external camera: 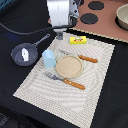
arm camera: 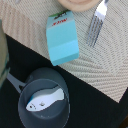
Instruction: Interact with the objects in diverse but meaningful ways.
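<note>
Couldn't tell how my end effector [external camera: 60, 35] stood; the pale blue carton [arm camera: 62, 41] looked light and rigid, so I'd pinch its flat sides.

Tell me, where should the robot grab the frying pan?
Probably the handle. It sticks out long and thin from the pan, lying flat past the placemat, so the pincer could come straight down across it. The bowl looks too wide, and a white fish lies inside.

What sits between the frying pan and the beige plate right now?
The pale blue carton stands between frying pan and plate, clearest in the exterior view.
</note>
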Robot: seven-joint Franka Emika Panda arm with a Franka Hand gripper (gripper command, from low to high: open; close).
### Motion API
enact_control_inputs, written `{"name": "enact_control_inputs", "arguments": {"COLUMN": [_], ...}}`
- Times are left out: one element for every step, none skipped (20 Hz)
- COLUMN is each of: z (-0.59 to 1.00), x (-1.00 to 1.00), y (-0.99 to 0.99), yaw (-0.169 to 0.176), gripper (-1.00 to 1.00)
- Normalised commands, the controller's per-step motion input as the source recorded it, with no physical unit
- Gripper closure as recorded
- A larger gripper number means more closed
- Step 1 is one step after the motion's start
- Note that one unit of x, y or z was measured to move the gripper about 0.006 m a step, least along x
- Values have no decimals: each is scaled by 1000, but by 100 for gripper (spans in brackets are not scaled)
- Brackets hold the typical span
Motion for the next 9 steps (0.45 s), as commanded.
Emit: {"name": "enact_control_inputs", "arguments": {"z": [0,0,0,0,0,0,0,0,0], "x": [0,0,0,0,0,0,0,0,0], "y": [0,0,0,0,0,0,0,0,0], "yaw": [0,0,0,0,0,0,0,0,0], "gripper": [-100,-100,-100,-100,-100,-100,-100,-100,-100]}}
